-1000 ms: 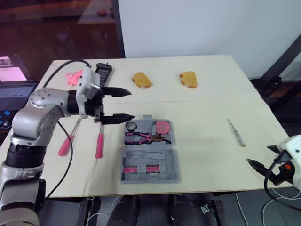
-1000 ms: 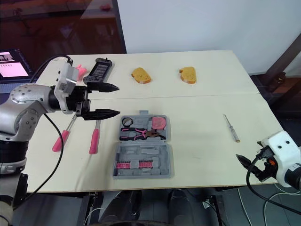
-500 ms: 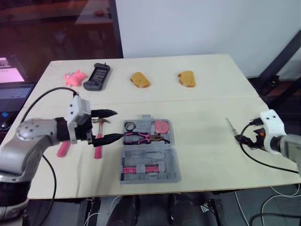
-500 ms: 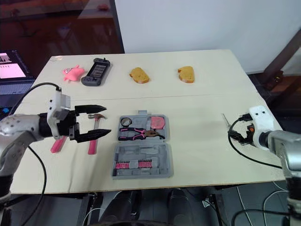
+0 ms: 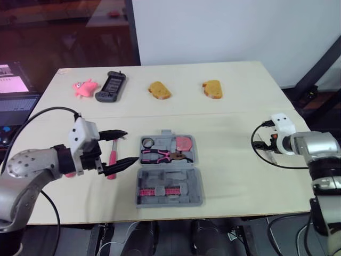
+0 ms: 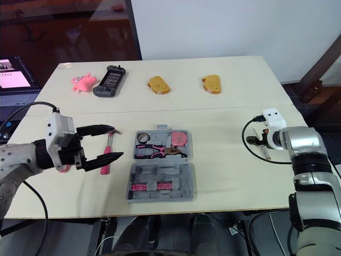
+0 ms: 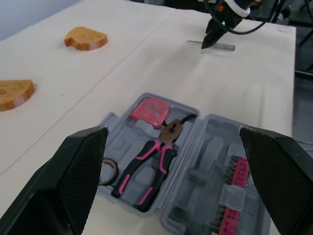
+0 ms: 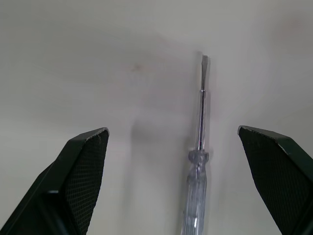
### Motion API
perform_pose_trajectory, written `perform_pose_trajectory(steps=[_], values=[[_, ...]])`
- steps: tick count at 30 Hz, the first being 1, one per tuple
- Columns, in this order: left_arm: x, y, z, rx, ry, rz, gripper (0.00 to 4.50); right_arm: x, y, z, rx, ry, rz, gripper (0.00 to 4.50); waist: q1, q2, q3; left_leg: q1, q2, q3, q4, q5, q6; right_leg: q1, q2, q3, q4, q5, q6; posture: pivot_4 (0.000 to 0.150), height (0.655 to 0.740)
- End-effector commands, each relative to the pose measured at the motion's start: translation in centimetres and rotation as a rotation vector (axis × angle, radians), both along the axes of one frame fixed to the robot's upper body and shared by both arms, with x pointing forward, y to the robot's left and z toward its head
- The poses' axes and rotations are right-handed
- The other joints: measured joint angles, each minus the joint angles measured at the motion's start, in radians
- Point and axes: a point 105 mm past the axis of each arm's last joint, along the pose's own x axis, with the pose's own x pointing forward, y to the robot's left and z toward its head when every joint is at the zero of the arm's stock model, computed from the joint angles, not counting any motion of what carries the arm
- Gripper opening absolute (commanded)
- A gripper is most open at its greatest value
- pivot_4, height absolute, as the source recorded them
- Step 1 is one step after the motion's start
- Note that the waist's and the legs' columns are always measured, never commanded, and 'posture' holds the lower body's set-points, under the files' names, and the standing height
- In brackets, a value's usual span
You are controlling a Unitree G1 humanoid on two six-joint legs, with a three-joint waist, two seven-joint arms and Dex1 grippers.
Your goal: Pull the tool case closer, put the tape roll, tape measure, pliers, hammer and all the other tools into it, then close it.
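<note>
The screwdriver (image 8: pixel 200 147) lay on the counter (image 5: pixel 229 117), well right of the open case (image 5: pixel 170 188) and just ahead of the right gripper (image 8: pixel 172 131); its fingers stood wide, one to each side of the shaft; the long axis ran across their closing line, tip pointing away from the wrist; that arm was plainly the nearer. The left gripper (image 5: pixel 130 146), fingers also wide and empty, hovered over the hammer (image 5: pixel 112 156), just left of the case; the pliers (image 5: pixel 160 156) lay inside it.
</note>
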Motion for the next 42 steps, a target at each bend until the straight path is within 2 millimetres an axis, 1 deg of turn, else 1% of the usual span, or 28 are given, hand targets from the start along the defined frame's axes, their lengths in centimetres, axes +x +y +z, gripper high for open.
perform_pose_trajectory(steps=[1,6,14,15,17,22,24,27,31,34,37,40,41,42], values=[[-0.5,0.0,1.0,0.011,-0.043,0.006,4.5,0.3,-0.8,0.5,-0.016,-0.003,-0.034,4.46,0.0,0.0,0.0,0.0,0.0,0.0,0.0,0.0,0.0,0.0,0.0,0.0,0.0,0.0,0.0,0.15,0.74],[-0.6,0.1,1.0,0.017,-0.04,0.015,4.5,0.0,-1.1,0.0,0.002,0.02,-0.053,4.46,-0.003,0.0,0.0,0.0,0.0,0.001,0.0,0.0,0.0,0.0,0.0,0.0,0.0,0.0,0.0,0.15,0.74],[-0.3,0.1,1.1,0.026,-0.046,0.014,4.5,-0.2,-1.4,-1.2,0.053,0.021,-0.06,4.46,-0.005,0.0,0.0,0.001,0.0,0.002,0.0,0.0,0.0,0.0,0.001,0.0,0.0,0.0,0.0,0.15,0.74],[-0.3,0.1,1.1,0.027,-0.046,0.014,4.5,-0.2,-1.4,-1.3,0.059,0.022,-0.061,4.22,-0.005,0.0,0.0,0.001,0.0,0.002,0.0,0.0,0.0,0.0,0.001,0.0,0.0,0.0,0.0,0.15,0.74],[-0.3,0.2,1.2,0.028,-0.045,0.015,4.5,-0.3,-1.4,-1.5,0.067,0.026,-0.058,3.61,-0.006,0.0,0.0,0.001,0.0,0.002,0.0,0.0,0.0,0.001,0.001,0.0,0.0,0.0,0.0,0.15,0.74],[-0.4,0.4,1.1,0.033,-0.038,0.017,4.5,-0.3,-1.1,-1.9,0.087,0.029,-0.04,1.17,-0.004,0.0,0.0,0.001,0.0,0.002,0.001,0.0,0.0,0.001,0.001,0.0,0.0,0.0,0.0,0.15,0.74],[-0.3,0.5,1.1,0.036,-0.036,0.019,4.5,-0.3,-1.0,-1.8,0.089,0.029,-0.034,0.07,-0.004,0.0,0.0,0.001,0.0,0.002,0.001,0.0,0.0,0.001,0.001,0.0,0.0,0.0,0.0,0.15,0.74],[-0.3,0.5,1.1,0.037,-0.035,0.018,4.5,-0.2,-0.9,-1.5,0.089,0.025,-0.028,0.02,-0.004,0.0,0.0,0.001,0.0,0.002,0.001,0.0,0.0,0.001,0.001,0.0,0.001,0.0,0.0,0.15,0.74],[-0.1,0.6,1.1,0.036,-0.034,0.016,4.5,0.4,-0.3,0.2,0.084,-0.005,0.002,0.02,-0.005,0.001,0.0,0.001,0.0,0.002,0.001,0.0,0.0,0.001,0.001,0.0,0.001,0.0,0.0,0.15,0.74],[0.1,0.7,1.1,0.038,-0.032,0.012,4.5,0.6,1.1,1.6,0.102,-0.007,0.027,0.02,-0.005,0.003,0.001,0.001,0.0,0.002,0.0,0.0,0.0,0.0,0.001,0.0,0.001,0.0,0.0,0.15,0.74],[0.2,0.8,0.9,0.041,-0.03,0.008,4.5,0.2,3.0,2.0,0.108,0.019,0.045,0.02,-0.005,0.003,0.002,0.0,0.001,0.001,0.0,0.0,0.0,-0.001,0.001,0.001,0.001,0.0,0.001,0.15,0.74],[0.2,0.7,0.9,0.042,-0.032,0.004,4.5,-1.2,7.0,1.7,0.151,0.067,0.1,0.02,-0.002,0.003,0.002,0.001,0.001,-0.001,0.0,0.0,0.0,-0.001,0.001,0.0,0.002,0.0,0.001,0.15,0.74],[0.2,0.6,0.9,0.04,-0.034,0.002,4.5,-1.7,8.2,1.6,0.161,0.074,0.116,0.02,-0.003,0.003,0.002,0.0,0.001,-0.002,-0.001,0.0,0.0,-0.001,0.001,0.0,0.002,0.0,0.001,0.15,0.74],[0.2,0.6,0.9,0.039,-0.036,0.002,4.5,-2.0,9.0,1.6,0.16,0.077,0.124,0.02,-0.002,0.003,0.002,0.0,0.001,-0.002,0.0,0.0,0.0,-0.001,0.001,0.0,0.002,0.0,0.001,0.15,0.74]])
